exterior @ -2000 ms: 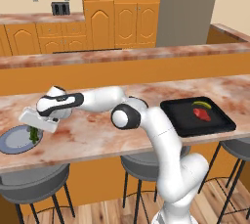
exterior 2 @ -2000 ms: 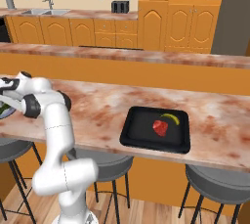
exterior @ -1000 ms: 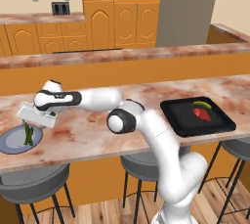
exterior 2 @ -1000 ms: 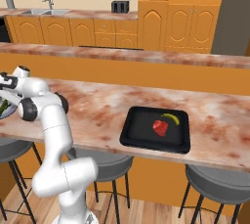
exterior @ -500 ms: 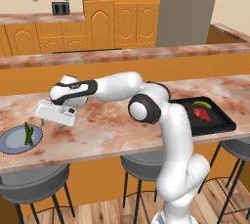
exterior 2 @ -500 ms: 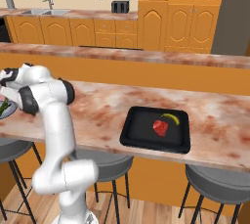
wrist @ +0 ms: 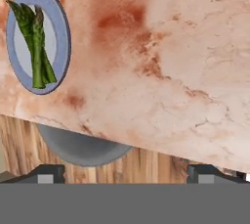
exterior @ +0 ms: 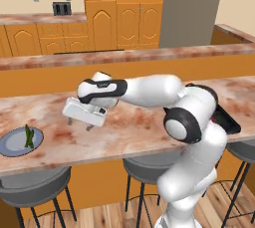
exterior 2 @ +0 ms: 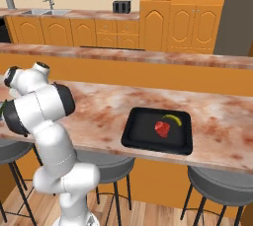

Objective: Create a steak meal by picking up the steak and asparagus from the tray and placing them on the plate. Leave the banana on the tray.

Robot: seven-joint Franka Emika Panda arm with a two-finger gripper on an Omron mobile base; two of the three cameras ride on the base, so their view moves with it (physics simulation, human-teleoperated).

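The gripper (exterior: 78,123) hung over bare marble counter (exterior: 129,132), fingers (wrist: 49,173) spread wide and holding nothing. At nine o'clock from it sat the plate (exterior: 10,145) with the asparagus (exterior: 28,136) lying on it. Well apart, at three o'clock, the tray (exterior 2: 143,136) carried the steak (exterior 2: 162,129) with the banana (exterior 2: 173,119) just behind.
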